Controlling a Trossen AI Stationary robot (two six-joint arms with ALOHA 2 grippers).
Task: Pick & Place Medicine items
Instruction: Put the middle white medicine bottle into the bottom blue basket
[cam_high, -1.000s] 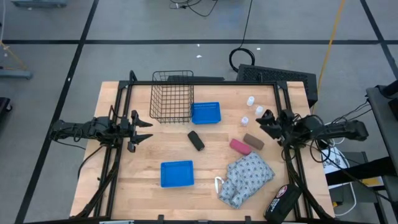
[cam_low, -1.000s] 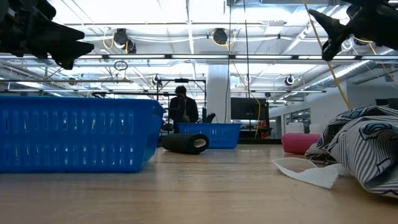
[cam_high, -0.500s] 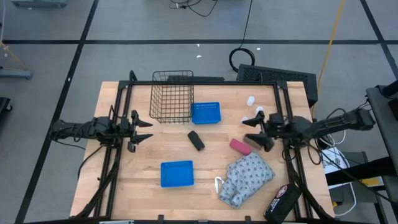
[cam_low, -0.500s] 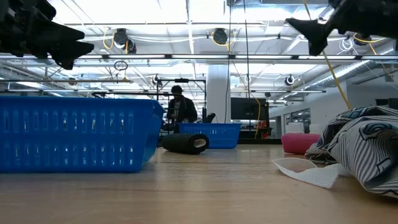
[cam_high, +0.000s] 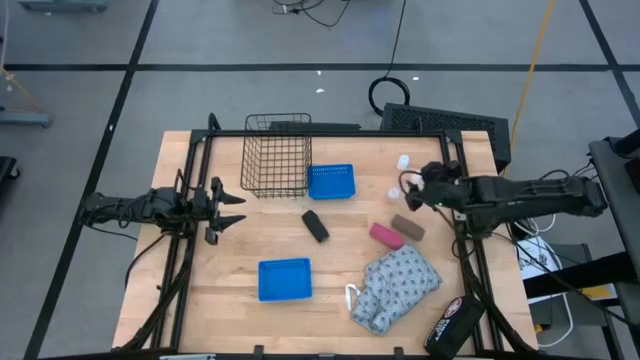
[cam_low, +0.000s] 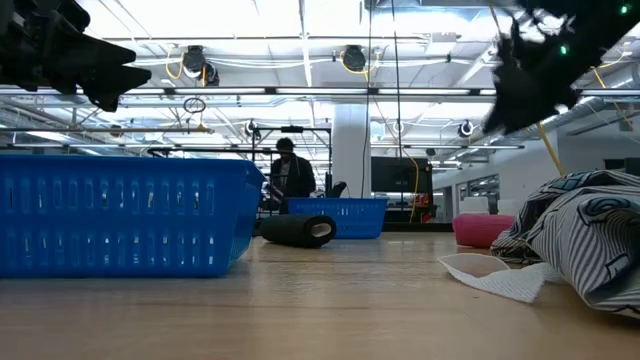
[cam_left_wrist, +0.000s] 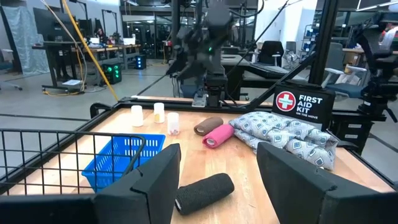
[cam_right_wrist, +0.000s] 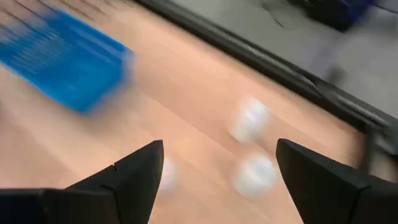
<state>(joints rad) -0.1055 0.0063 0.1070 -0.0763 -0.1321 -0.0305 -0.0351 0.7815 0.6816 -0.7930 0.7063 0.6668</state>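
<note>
Fingers (cam_right_wrist: 140, 171) spread over bottles (cam_right_wrist: 250, 118) — brown block (cam_high: 407, 226) beside.

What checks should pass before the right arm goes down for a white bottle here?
1. Right pincer over the white bottles: ok.
2. Right pincer open: ok, fingers spread in its wrist view.
3. All three bottles upright: ok in the left wrist view.
4. Bottles apart from the brown block: ok.
5. Which bottle sits between the fingers: cannot tell, blurred.
6. Left pincer open, away at the table's left side: ok.
</note>
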